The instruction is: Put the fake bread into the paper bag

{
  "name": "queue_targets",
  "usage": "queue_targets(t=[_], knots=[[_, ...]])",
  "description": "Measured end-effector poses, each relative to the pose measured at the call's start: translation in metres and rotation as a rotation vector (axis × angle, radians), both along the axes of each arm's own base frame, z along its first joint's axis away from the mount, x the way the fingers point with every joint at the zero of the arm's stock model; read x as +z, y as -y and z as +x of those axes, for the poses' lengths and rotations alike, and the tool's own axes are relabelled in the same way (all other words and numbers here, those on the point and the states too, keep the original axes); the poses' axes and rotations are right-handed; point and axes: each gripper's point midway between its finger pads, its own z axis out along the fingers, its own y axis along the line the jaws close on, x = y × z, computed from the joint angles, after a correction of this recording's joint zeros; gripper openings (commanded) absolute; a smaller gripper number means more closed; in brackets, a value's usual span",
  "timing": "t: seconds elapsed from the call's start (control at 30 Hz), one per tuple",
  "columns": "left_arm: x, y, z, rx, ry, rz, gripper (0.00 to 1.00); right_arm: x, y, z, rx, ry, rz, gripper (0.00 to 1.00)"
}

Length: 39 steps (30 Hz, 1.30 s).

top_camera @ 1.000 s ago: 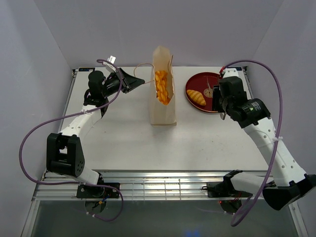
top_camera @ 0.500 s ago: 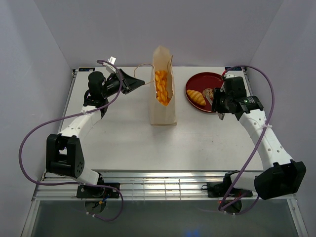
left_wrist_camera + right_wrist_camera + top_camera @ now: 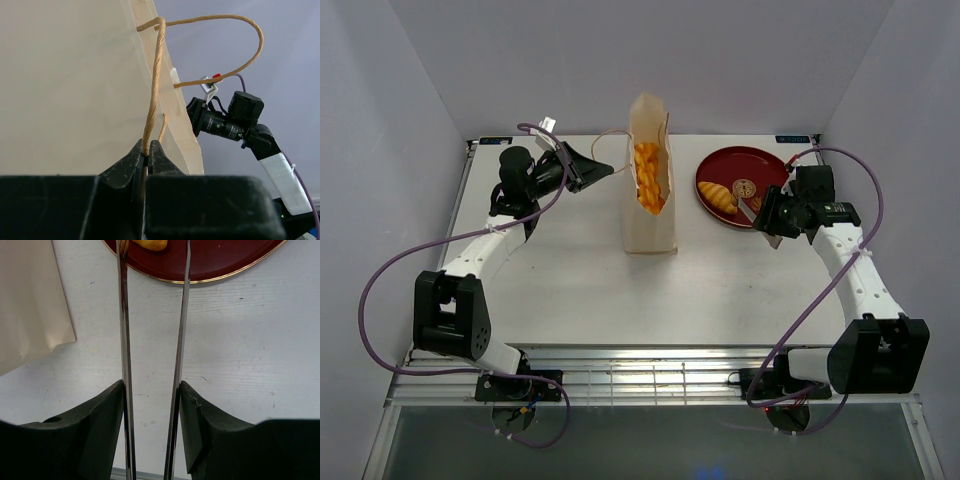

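The paper bag [image 3: 650, 218] stands upright mid-table with several golden pastries [image 3: 646, 176] inside. My left gripper [image 3: 604, 165] is shut on the bag's brown cord handle [image 3: 155, 75], left of the bag, holding the cord taut; it shows in the left wrist view [image 3: 148, 150] against the bag wall [image 3: 65, 75]. A long bread roll [image 3: 717, 196] lies on the dark red plate [image 3: 760, 160]. My right gripper [image 3: 767, 218] [image 3: 152, 390] holds metal tongs [image 3: 122, 315] whose open tips reach the roll [image 3: 147, 244] at the plate's near edge.
The plate's rim [image 3: 225, 265] lies ahead of the tongs and the bag's lower corner [image 3: 30, 315] to their left. Purple cables loop off both arms. White walls close in the table on three sides.
My right arm has brought its elbow slightly inward and the gripper has come down by the plate's near right edge. The left arm and bag have not moved.
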Motion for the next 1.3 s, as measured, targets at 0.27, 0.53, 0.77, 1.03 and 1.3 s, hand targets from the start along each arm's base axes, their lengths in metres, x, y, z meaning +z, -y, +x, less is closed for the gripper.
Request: queue_targets(t=[0.27, 0.53, 0.77, 1.03, 1.3], knots=[[0.000, 0.000, -0.001, -0.006, 0.000, 0.000, 0.10, -0.015, -0.002, 0.010, -0.024, -0.026, 0.075, 0.52], [0.000, 0.001, -0.002, -0.010, 0.003, 0.002, 0.10, -0.031, -0.007, 0.015, -0.026, -0.054, 0.133, 0.52], [0.000, 0.001, -0.002, -0.012, 0.003, 0.002, 0.10, -0.051, 0.002, 0.020, -0.063, -0.092, 0.178, 0.52], [0.000, 0.001, -0.002, -0.013, 0.003, 0.002, 0.10, -0.057, -0.005, 0.019, -0.040, -0.091, 0.233, 0.51], [0.000, 0.001, -0.002, -0.013, 0.003, 0.002, 0.10, -0.058, -0.011, 0.017, -0.027, -0.092, 0.293, 0.50]])
